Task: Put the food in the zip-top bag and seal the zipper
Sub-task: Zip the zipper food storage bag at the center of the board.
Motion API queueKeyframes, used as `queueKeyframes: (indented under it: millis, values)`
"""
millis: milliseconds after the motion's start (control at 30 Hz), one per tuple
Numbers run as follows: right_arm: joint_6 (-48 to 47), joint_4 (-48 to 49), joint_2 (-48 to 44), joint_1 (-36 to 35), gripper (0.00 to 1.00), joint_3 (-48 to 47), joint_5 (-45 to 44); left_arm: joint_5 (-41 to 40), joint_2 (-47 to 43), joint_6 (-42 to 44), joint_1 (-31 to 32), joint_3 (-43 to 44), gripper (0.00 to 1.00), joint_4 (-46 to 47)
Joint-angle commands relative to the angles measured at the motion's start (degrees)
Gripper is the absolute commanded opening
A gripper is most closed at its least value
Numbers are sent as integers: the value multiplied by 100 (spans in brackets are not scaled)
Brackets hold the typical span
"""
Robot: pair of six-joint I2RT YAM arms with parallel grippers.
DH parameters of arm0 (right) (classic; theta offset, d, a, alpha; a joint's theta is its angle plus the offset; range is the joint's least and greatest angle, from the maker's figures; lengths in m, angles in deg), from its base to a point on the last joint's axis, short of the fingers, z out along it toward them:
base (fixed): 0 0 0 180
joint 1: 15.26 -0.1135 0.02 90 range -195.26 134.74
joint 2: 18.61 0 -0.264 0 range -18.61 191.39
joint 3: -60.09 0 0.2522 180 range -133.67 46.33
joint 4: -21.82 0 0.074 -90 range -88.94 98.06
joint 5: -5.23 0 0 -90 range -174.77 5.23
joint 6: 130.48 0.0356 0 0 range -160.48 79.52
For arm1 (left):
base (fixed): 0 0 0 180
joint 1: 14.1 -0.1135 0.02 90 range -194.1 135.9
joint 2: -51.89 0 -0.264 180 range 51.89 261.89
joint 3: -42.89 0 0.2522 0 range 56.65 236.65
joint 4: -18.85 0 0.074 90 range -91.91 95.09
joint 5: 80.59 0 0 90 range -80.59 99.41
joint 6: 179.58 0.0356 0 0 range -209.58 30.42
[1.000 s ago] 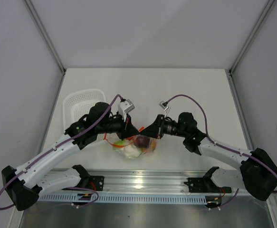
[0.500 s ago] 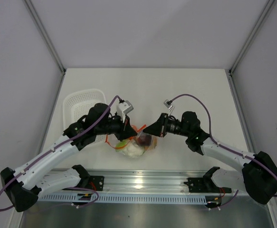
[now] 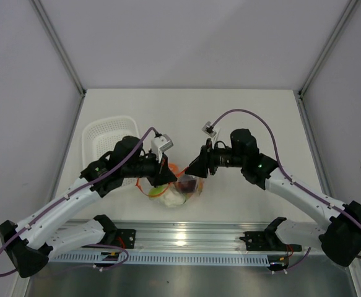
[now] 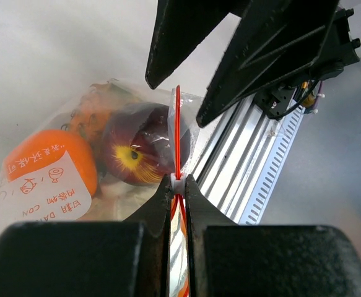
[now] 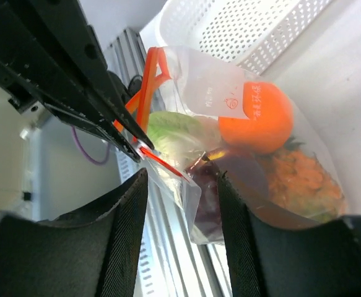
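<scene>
White mesh basket (image 3: 96, 133) on table (image 3: 230, 111) left; metal rail (image 3: 186, 238) along near edge.

The left arm (image 3: 62, 204) and right arm (image 3: 301, 198) are showing white link shells between bulky black joint housings, each with a large black block at the shoulder end. A purple cable (image 3: 239, 111) is running along each arm to a pale grey camera box (image 3: 160, 143) at the wrist. The fingers (image 5: 115, 238) are looking matte black and wedge-shaped, with a fine mesh texture
</scene>
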Motion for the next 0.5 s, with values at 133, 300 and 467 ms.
queueKeyframes:
  millis: [133,300,467]
  values:
    - [-1582,-1503,523,-235,50,-826,469,298,-25,103,-24,277,1,38]
    - [-1723,-1512,699,-481,43,-992,558,386,1,103,-25,295,1,29]
    - [-1714,-1319,849,-534,38,-1046,672,430,-16,120,-25,242,1,38]
